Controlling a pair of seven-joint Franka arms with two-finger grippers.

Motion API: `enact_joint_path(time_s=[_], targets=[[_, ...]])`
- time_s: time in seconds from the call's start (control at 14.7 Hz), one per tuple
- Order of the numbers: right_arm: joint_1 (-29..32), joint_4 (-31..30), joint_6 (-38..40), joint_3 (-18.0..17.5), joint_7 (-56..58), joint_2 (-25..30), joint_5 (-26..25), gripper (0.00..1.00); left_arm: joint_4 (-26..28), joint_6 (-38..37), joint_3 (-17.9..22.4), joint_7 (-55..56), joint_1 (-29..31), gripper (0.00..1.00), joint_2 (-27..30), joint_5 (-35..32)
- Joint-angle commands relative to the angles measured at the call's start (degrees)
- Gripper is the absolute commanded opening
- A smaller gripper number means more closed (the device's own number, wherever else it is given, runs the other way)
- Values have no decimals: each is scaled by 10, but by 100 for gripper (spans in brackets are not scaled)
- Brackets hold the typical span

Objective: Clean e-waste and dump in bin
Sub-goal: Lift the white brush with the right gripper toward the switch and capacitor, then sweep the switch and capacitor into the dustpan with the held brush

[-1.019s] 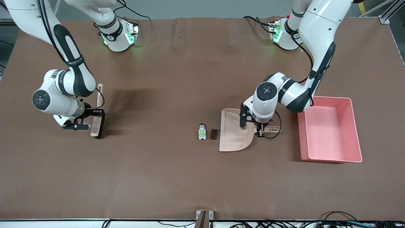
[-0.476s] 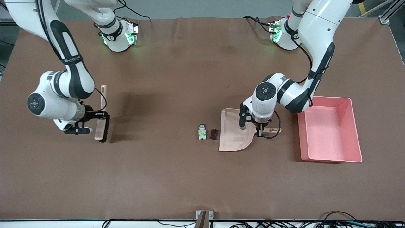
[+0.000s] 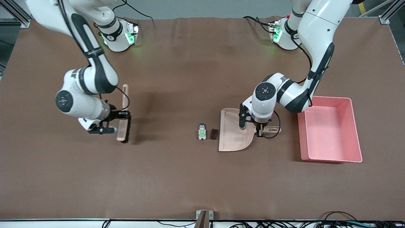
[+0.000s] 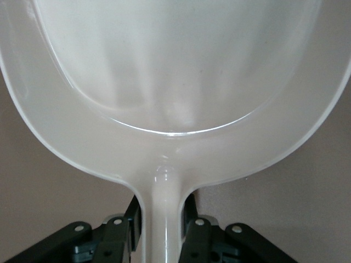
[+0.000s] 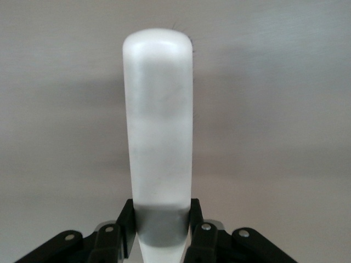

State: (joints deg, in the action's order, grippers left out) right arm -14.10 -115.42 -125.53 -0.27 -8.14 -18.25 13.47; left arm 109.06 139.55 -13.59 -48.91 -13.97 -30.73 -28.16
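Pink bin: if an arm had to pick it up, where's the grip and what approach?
Grip the bin by a rim: its walls are low, thin and upright, so jaws can straddle one from straight above. The long wall toward the dustpan is likely handiest, since the left gripper, now holding the dustpan's handle, sits beside it. One-wall grips may tilt the tub.

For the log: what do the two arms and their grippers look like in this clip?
Both arms are glossy white with rounded links, black joint bands and black strips along the upper links. Each wrist ends in a round dark cap with a small light ring. The right gripper and left gripper are black, with two fingers. Thin black cables loop beside each wrist, and green lights glow at both bases.
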Motion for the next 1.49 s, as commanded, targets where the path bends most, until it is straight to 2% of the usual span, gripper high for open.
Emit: enact_joint_path(time_s=[0.0,0.27,0.41,0.54,1.15,1.43], targets=[[-72,26,-9,5,-95,-31,7,0,-17,-5,-1,25,-7,17,-7,-11],[-141,80,-55,4,-209,-101,16,0,-29,-46,-1,32,-15,13,-7,-11],[-166,86,-122,4,-228,-140,23,0,-38,-54,-1,32,-18,13,-8,-12],[-183,97,-154,4,-228,-165,33,0,-38,-59,0,32,-25,13,-9,-13],[-192,199,-119,-12,-229,-215,37,0,-58,-79,1,30,-38,13,-28,-15],[-194,279,-43,-14,-258,-253,37,0,-60,-79,1,31,-38,13,-28,-15]])
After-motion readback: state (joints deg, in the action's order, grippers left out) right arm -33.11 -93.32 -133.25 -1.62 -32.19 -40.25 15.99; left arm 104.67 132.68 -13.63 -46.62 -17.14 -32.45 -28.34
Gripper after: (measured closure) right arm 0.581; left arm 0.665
